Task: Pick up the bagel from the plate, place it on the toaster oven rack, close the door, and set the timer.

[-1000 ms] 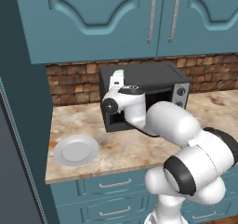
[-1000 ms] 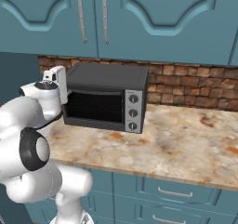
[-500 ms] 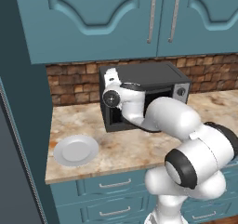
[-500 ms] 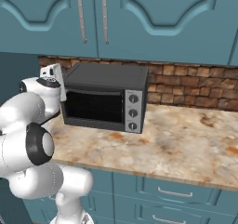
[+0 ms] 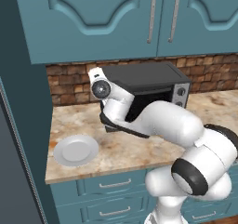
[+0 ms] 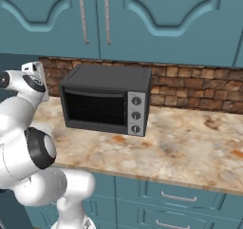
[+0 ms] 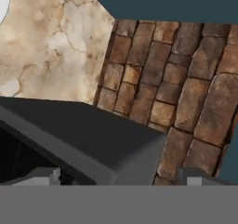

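The fingers (image 7: 44, 175) stand wide apart with nothing between them, their tips poking up at the bottom of the hand view over the front left top corner of the toaster oven (image 6: 114, 78). The brick wall (image 7: 186, 79) is behind the oven. In the base views the hand sits high at the oven's left end, well away from the controls on its right.

The plate (image 5: 76, 149) lies bare on the desk (image 6: 190, 147), left of the oven. The door (image 6: 95, 108) looks shut, flat against the front, with its handle along the top. The bagel is therefore most likely inside on the rack, though the dark glass is too murky to confirm it.

If so, what remains is the timer. Three round knobs (image 6: 136, 115) stand in a column on the right-hand panel. Which one is the timer cannot be read at this size; the bottom one is a fair guess.

To do this step well, the hand should:
- swing out in front of the oven, not across its top, so the wrist clears the cabinet above
- face the panel squarely
- centre the chosen knob between the tips before closing
- pinch lightly and turn about the knob's own axis, since an off-centre grip would slip or nudge the oven backwards
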